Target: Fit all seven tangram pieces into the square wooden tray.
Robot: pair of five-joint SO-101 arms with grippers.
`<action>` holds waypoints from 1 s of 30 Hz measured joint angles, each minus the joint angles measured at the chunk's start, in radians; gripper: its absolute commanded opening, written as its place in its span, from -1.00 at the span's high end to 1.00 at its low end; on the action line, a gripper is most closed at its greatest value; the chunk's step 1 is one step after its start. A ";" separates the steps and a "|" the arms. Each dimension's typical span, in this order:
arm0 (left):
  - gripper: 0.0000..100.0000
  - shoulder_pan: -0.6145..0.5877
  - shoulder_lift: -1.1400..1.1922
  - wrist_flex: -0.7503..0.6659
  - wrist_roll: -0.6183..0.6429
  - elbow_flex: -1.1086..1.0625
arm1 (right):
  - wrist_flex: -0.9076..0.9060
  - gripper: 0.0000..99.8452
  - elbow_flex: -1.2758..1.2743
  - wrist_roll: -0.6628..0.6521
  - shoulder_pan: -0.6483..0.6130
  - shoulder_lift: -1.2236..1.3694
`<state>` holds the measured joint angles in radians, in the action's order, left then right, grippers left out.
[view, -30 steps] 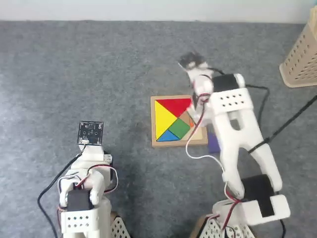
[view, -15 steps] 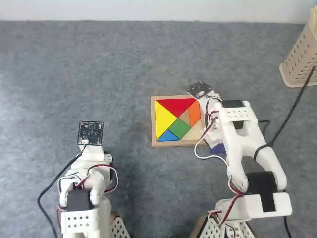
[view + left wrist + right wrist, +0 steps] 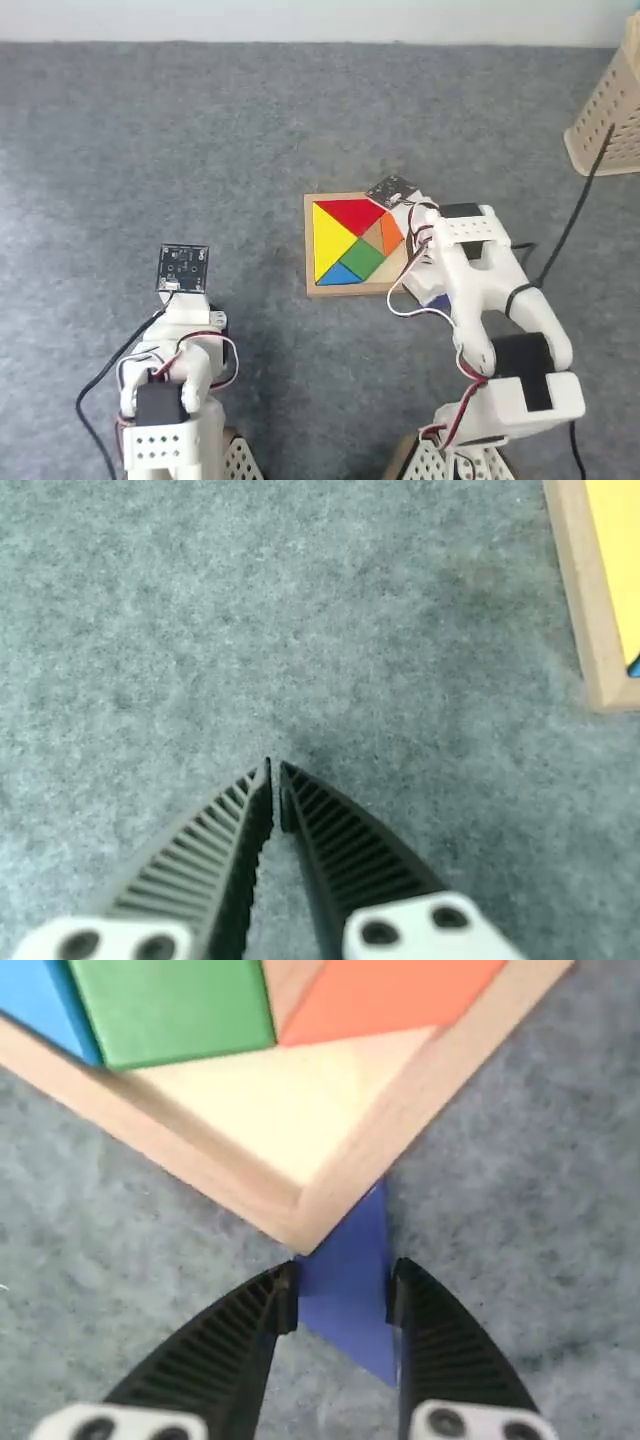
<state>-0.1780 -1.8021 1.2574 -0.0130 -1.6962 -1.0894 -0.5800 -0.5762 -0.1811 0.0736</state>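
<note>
**My right claw grips the last loose piece at the tray's corner**

My right claw (image 3: 342, 1277) is closed narrowly on a dark blue tangram piece (image 3: 350, 1305), with one ribbed finger against each long edge. The piece lies flat on the grey carpet (image 3: 200, 150), just outside a corner of the square wooden tray (image 3: 360, 290) and touching it. In the overhead view the tray sits just right of centre and the piece is at its lower right corner, under my arm.

The tray holds red, yellow, light blue, green and orange pieces, plus a tan triangle (image 3: 374, 236) among them. A bare wood patch (image 3: 290, 1100) sits in the corner nearest my claw, beside the orange piece (image 3: 390, 995) and the green piece (image 3: 165, 1005). I judge this gap is where the dark blue piece belongs.

To do it well, I should lift high enough to clear the raised rim, turn the piece to match the gap, and lower it flat before letting go.

My left claw (image 3: 275, 770) is pinched shut and empty over carpet, well apart from the tray.

My fingers cover part of the dark blue piece, so I cannot tell its full outline or how firm my hold is
</note>
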 measured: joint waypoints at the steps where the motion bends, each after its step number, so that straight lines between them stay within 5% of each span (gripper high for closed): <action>1: 0.98 0.000 0.000 0.000 0.000 0.000 | 0.000 0.69 0.000 -0.005 0.003 0.002; 10: 0.98 0.000 0.000 0.000 0.000 0.000 | -0.003 0.69 0.017 -0.058 0.101 0.006; 18: 0.98 0.000 0.000 0.000 0.000 0.000 | -0.003 0.68 0.103 0.040 0.255 0.046; 25: 0.98 0.000 0.000 0.000 0.000 0.000 | -0.103 0.69 0.103 0.078 0.175 -0.091; 30: 0.98 0.002 0.000 0.000 0.000 0.000 | -0.120 0.69 0.026 0.272 0.147 -0.216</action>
<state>-0.1765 -1.8021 1.2574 -0.0130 -1.6962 -1.2091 -0.5539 -0.3046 -0.0338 -0.1427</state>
